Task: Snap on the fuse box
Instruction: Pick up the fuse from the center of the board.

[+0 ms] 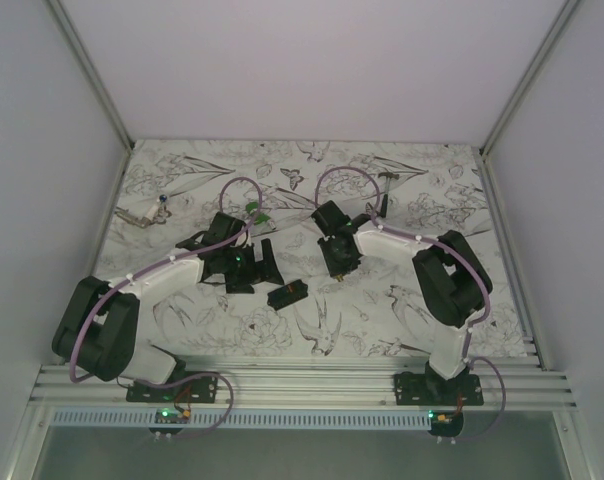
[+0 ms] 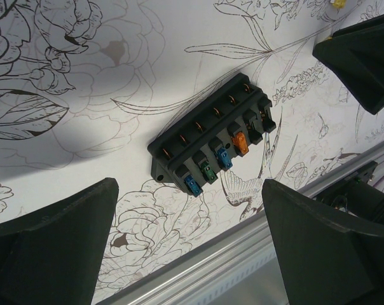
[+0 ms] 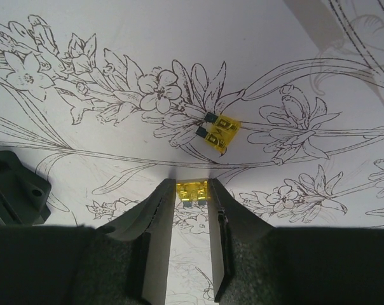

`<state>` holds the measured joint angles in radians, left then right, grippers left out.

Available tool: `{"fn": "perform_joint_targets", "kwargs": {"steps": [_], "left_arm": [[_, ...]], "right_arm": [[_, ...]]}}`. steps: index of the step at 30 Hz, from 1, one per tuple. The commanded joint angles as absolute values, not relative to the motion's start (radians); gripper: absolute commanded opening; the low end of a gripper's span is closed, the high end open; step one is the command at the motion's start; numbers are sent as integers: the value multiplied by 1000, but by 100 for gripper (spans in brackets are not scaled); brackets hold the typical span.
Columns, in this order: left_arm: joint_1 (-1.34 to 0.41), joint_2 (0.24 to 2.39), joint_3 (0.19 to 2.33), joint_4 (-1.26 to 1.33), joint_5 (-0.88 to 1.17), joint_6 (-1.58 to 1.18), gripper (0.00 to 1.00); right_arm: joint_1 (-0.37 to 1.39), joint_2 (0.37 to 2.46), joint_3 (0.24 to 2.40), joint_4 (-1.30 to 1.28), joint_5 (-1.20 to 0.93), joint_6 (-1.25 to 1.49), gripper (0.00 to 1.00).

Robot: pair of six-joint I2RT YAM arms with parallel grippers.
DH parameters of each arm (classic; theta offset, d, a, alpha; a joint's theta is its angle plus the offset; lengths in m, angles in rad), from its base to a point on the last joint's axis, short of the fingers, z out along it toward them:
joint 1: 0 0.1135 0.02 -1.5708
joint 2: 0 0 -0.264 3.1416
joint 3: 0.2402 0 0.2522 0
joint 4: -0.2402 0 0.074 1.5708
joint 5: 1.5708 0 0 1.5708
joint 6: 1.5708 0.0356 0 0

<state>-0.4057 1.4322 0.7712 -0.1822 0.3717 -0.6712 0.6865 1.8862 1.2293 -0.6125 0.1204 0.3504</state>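
— Why is your right pincer (image 3: 192, 198) clenched?
— It's grasping a yellow fuse (image 3: 192, 189), meant, I judge, for a free slot. A spare fuse (image 3: 219, 132) lies on the surface (image 3: 84, 38) just ahead.
— And the left pincer (image 2: 189, 190)?
— Released, spread wide over the fuse box (image 2: 211, 147), which lies flat between my arms. Its seated fuses (image 2: 224, 159) are blue, green, blue and orange; two slots look empty.

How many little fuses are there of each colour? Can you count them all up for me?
blue fuses: 2
green fuse: 1
orange fuse: 1
yellow fuses: 2, with one yellow fuse held in the right gripper
total: 6
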Motion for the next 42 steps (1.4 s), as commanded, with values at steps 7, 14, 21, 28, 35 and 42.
{"fn": "perform_joint_targets", "kwargs": {"steps": [7,14,21,28,35,42], "left_arm": [[-409,1415,775,-210,396,-671,98],[-439,1397,795,-176,387,-694,97],[-509,1345,778,-24,273,-803,91],[-634,1192,717,130,-21,-834,83],[-692,1129,676,229,-170,-813,67],[-719,1171,707,268,-160,-778,51]], "right_arm": [[674,1849,1194,-580,115,363,26],[675,1776,1188,-548,82,394,26],[674,1685,1185,-450,-31,501,26],[686,1579,1144,-301,-60,653,25],[708,1497,1110,-191,-64,767,25],[715,1476,1093,-132,-92,831,25]]}}
